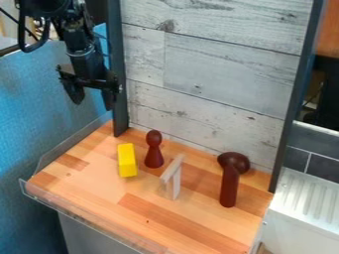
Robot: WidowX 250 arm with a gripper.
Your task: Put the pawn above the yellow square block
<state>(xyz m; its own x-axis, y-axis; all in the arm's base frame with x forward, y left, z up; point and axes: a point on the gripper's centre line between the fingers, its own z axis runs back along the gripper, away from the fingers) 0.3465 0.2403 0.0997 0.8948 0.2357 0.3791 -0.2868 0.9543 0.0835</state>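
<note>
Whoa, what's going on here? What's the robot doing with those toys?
Right now the robot's claw is open and holding nothing, up in the air near the upper left. The dark red pawn stands on the wooden board, beside the yellow block. The job is to put the pawn above that block, and that isn't done yet. A pale piece and a dark red stick-like piece are on the board too.
</note>
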